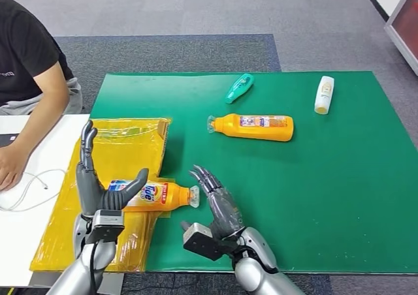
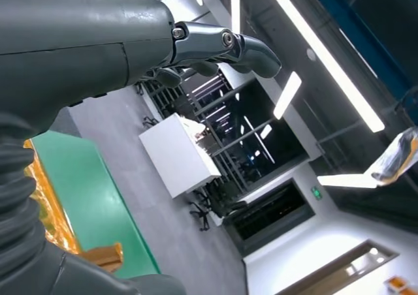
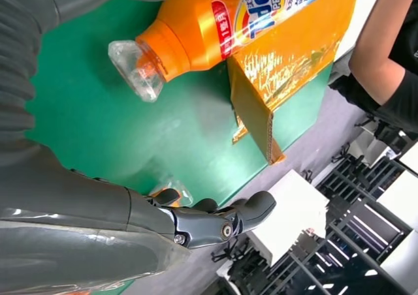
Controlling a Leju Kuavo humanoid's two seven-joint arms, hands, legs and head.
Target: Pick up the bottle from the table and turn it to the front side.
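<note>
An orange Tide bottle (image 1: 159, 195) lies on its side on a yellow foil-covered sheet (image 1: 121, 145), label up, clear cap (image 1: 194, 196) pointing right over the green mat. My left hand (image 1: 93, 184) stands at its base end with fingers straight up and the thumb reaching across the bottle's base; it looks open. Just right of the cap is my right hand (image 1: 222, 207), fingers spread and holding nothing. In the right wrist view the bottle (image 3: 236, 21) and its cap (image 3: 134, 68) sit apart from my right hand's fingers (image 3: 217, 220).
A second orange bottle (image 1: 256, 126), a green bottle (image 1: 239, 88) and a white bottle (image 1: 324, 94) lie farther back on the green mat (image 1: 320, 197). A person's arm (image 1: 29, 128) rests on the white table (image 1: 29, 223) at left, beside a white cable (image 1: 29, 187).
</note>
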